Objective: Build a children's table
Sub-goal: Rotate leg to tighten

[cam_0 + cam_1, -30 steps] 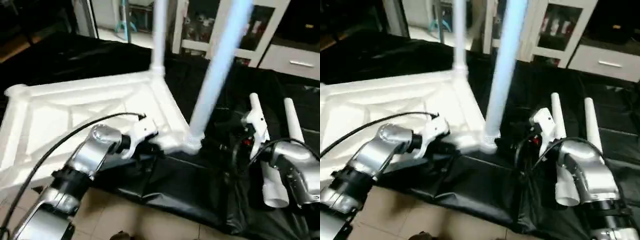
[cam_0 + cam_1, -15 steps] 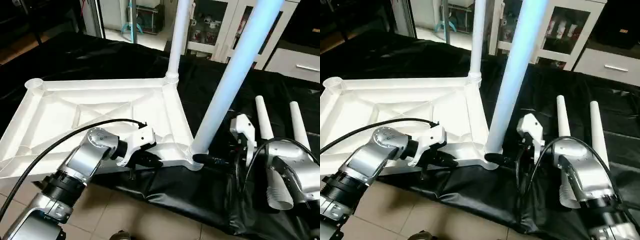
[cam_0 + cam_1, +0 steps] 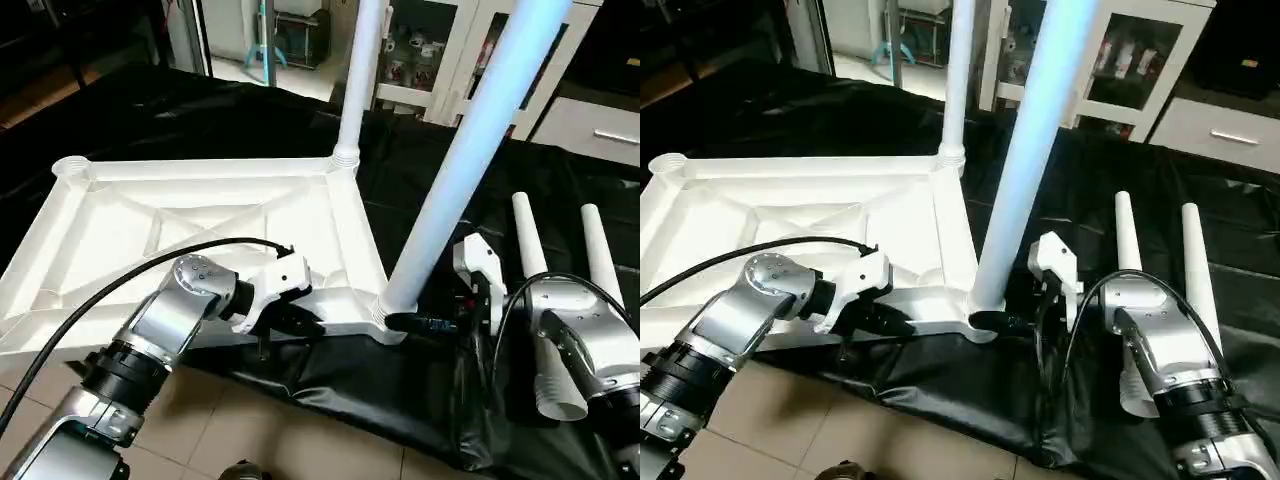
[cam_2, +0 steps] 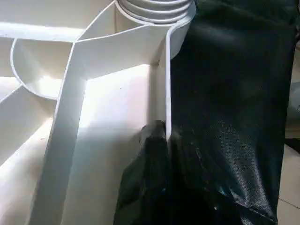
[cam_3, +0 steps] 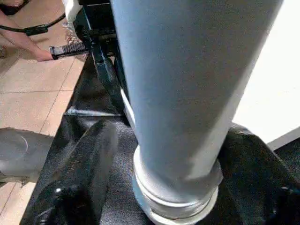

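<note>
Black sheeting (image 3: 330,375) is covering the work surface, and I'm looking down at the tabletop (image 3: 190,215) lying ribbed side up with two legs standing in its right corner sockets, the near leg (image 3: 450,180) and the far leg (image 3: 358,80). My left arm is reaching in low, its gripper (image 3: 300,322) clamping the tabletop's near rim; the left wrist view is showing me the fingers (image 4: 152,140) pinching that thin edge (image 4: 167,84). My right gripper (image 5: 159,187) is straddling the near leg's base with its fingers (image 5: 89,164) spread either side, contact unclear. Two spare legs (image 3: 560,250) are lying beside my right forearm.
</note>
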### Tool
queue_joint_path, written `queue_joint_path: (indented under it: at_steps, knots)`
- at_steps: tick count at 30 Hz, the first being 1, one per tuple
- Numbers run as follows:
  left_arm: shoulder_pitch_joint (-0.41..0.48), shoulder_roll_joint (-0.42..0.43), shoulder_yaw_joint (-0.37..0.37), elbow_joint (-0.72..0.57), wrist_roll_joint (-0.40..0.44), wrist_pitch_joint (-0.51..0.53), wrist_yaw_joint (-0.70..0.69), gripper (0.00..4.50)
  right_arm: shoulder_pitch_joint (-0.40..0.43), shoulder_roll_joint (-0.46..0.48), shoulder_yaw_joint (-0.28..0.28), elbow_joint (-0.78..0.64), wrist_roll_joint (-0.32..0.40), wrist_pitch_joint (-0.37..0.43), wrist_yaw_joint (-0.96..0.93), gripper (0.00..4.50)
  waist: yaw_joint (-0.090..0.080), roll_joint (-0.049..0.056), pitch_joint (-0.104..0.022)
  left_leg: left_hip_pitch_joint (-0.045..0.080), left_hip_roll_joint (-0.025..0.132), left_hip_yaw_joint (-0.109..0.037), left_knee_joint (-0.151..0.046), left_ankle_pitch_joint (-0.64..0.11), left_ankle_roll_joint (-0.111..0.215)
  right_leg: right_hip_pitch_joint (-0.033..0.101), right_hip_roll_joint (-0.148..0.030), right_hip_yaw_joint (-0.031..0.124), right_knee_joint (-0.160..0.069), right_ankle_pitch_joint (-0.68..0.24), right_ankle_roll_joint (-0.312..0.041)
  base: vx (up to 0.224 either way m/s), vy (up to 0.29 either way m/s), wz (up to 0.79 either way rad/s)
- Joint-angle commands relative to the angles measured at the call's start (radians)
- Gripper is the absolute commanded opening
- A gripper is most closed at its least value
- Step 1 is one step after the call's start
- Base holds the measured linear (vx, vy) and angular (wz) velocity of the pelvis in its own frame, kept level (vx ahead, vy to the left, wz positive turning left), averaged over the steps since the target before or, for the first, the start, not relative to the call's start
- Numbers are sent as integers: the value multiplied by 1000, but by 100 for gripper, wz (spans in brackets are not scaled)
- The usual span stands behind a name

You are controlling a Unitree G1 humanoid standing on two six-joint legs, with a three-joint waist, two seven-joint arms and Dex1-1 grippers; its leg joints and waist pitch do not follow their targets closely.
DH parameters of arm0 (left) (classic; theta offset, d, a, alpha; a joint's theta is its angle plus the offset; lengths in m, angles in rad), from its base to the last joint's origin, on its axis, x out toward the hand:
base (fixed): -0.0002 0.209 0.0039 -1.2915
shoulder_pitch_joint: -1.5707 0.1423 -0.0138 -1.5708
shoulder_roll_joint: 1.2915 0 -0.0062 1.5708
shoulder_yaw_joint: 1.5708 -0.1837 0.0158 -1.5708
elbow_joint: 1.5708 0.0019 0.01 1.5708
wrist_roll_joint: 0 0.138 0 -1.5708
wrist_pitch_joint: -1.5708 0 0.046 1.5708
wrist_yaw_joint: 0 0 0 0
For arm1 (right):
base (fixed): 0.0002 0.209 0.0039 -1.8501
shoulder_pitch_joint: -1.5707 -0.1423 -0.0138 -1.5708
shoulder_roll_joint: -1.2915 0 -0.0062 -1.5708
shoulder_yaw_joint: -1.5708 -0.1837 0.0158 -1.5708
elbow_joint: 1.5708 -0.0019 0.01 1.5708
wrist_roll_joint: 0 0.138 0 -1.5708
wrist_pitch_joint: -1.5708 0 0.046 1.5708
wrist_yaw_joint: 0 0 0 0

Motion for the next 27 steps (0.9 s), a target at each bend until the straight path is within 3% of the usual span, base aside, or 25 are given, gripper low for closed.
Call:
queue_joint_path:
  at_steps: [1,10,12,27]
  knots:
    - [-7,-10,-14,-43,-37,-6,-41,0,-11,-10,6,6,-8,-12,17,314,0,-5,-77,13,65,-27,-66,-115,73,57,-76,61,-60,-88,-254,0,0,0]
    - [-8,-7,-16,-40,-35,-5,-46,0,-19,-7,17,25,-19,-25,39,249,4,-6,-78,13,66,-27,-65,-108,76,58,-76,61,-58,-86,-254,0,0,0]
    - [-7,-5,-17,-38,-36,-7,-46,0,-21,-7,21,31,-22,-28,47,216,5,-6,-78,13,66,-27,-65,-114,74,58,-77,61,-59,-96,-253,0,0,0]
    - [-12,-11,-11,-24,-40,-6,-37,0,-12,20,17,92,-50,-13,-10,195,4,-4,-76,14,65,-28,-65,-144,56,55,-76,61,-62,-130,-246,0,0,0]
